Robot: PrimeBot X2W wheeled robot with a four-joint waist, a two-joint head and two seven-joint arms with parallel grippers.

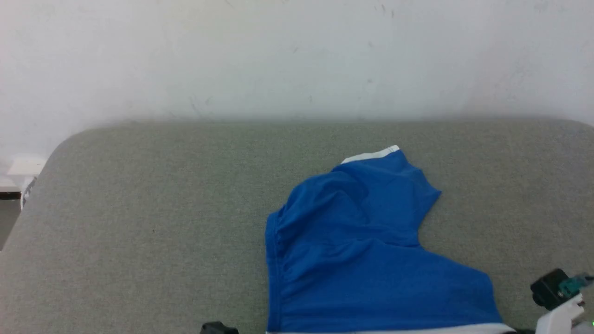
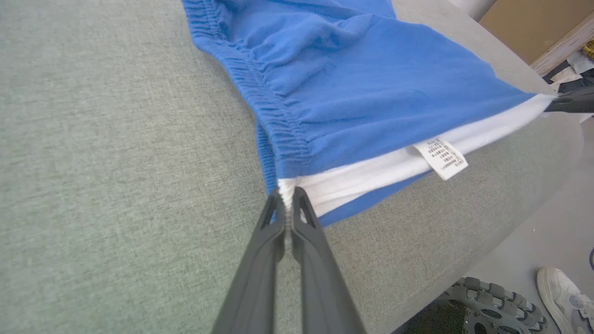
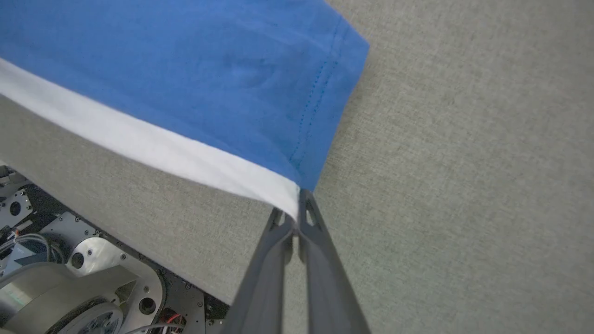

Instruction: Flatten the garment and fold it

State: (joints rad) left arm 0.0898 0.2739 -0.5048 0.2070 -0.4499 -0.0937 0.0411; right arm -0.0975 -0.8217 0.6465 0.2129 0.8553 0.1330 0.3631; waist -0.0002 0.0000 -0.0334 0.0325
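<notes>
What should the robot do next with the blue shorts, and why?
The left gripper and right gripper each pinch one end of the white stripe, yet the shorts lie wrinkled, so probably pull those ends gently apart and nearer.

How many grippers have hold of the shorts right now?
2. The left gripper is shut on the white stripe at the waistband end of the shorts. The right gripper is shut on the stripe's other end, at the leg hem corner.
</notes>
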